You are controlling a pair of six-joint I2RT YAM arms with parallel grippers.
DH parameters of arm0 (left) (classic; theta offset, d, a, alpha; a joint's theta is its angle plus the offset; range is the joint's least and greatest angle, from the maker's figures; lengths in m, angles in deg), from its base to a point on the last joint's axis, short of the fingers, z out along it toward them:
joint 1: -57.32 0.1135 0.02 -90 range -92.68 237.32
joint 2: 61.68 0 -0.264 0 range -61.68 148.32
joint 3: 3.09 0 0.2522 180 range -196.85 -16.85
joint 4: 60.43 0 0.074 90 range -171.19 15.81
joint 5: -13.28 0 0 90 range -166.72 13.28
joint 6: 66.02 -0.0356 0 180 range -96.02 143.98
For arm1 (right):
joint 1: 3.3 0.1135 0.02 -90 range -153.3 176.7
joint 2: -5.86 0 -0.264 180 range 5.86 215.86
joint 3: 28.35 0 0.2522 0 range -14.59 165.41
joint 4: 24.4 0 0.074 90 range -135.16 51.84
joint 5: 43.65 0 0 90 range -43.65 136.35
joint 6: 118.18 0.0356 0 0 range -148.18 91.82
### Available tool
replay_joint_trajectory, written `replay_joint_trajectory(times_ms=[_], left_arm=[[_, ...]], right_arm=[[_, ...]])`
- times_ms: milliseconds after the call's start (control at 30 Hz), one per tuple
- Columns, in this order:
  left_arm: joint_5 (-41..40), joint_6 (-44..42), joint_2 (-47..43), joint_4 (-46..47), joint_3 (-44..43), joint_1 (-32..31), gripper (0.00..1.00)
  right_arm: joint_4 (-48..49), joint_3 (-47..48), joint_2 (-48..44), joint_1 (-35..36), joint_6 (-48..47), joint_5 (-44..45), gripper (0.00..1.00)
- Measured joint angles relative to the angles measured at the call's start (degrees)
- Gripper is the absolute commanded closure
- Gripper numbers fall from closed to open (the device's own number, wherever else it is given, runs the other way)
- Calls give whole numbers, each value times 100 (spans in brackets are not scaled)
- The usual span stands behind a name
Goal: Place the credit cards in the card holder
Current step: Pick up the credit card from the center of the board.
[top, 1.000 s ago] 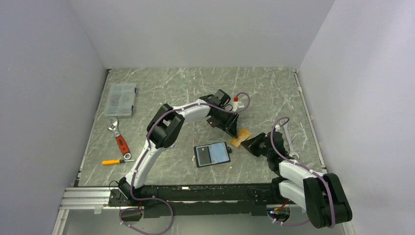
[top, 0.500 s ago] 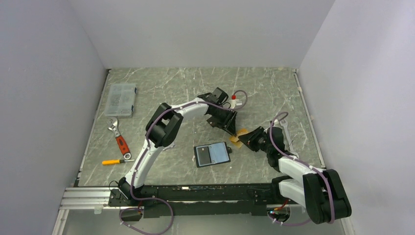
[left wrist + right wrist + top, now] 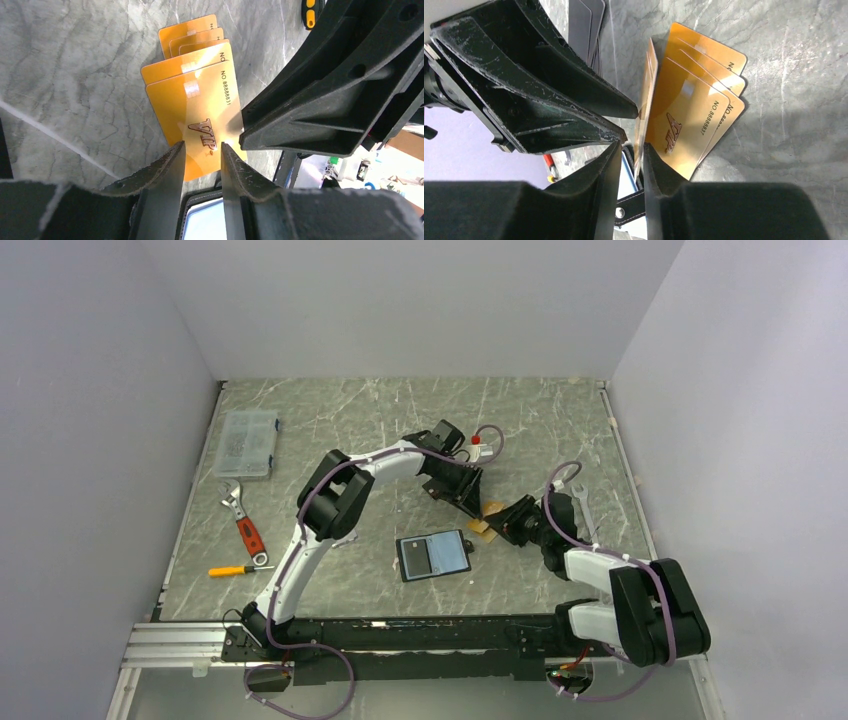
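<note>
Swung inward since a second ago, the right gripper [image 3: 631, 145] now straddles the edge of one tilted orange VIP card [image 3: 645, 90], its jaws slightly parted, while the left gripper [image 3: 202, 145] stands spread over that card, above the fanned credit cards [image 3: 192, 37] lying just beyond the open card holder [image 3: 433, 555].

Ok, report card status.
Left gripper and right gripper part open. One orange card on edge between right jaws; other cards fanned on table. Card holder open nearby. Grippers crowded together.
</note>
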Motion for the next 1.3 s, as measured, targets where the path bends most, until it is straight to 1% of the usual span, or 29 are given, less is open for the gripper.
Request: replay_joint_trajectory(times_ms=[167, 233, 367, 500, 567, 733, 800, 933, 1033, 1167, 1200, 1233, 1267, 1300], left_arm=[[52, 35, -2, 4, 0, 50, 61], [85, 72, -2, 9, 0, 92, 60], [173, 157, -13, 28, 0, 251, 57], [278, 264, -98, 55, 11, 452, 42], [337, 317, -201, 96, 59, 549, 38], [516, 426, -468, 223, 210, 767, 33], [629, 579, -575, 459, 387, 804, 32], [903, 1040, -745, 1091, 957, 763, 30], [1180, 1681, -778, 1899, 1421, 684, 31], [1502, 2691, -778, 3283, 1910, 605, 39], [1563, 2924, -778, 3600, 1980, 592, 37], [1655, 3239, -774, 4076, 2059, 590, 39], [1714, 3532, -763, 4472, 2096, 597, 45], [1753, 3851, -750, 4931, 2138, 619, 49]], right_arm=[[-219, 168, 0, -7, -116, 125, 93], [-332, 229, -22, -13, -173, 160, 100], [-627, 343, -63, -70, -299, 247, 100], [-968, 470, -236, -177, -450, 254, 100], [-1150, 490, -485, -232, -531, 245, 100], [-1425, 514, -1152, -378, -730, 11, 100], [-1434, 514, -1482, -459, -796, -208, 100], [-1353, 511, -1869, -549, -876, -629, 100], [-1276, 511, -2004, -610, -896, -975, 100], [-1154, 511, -2109, -660, -896, -1285, 100], [-1108, 511, -2131, -680, -896, -1331, 100], [-1060, 511, -2149, -702, -896, -1368, 100], [-1021, 511, -2159, -719, -892, -1392, 100], [-951, 514, -2188, -743, -892, -1410, 100]])
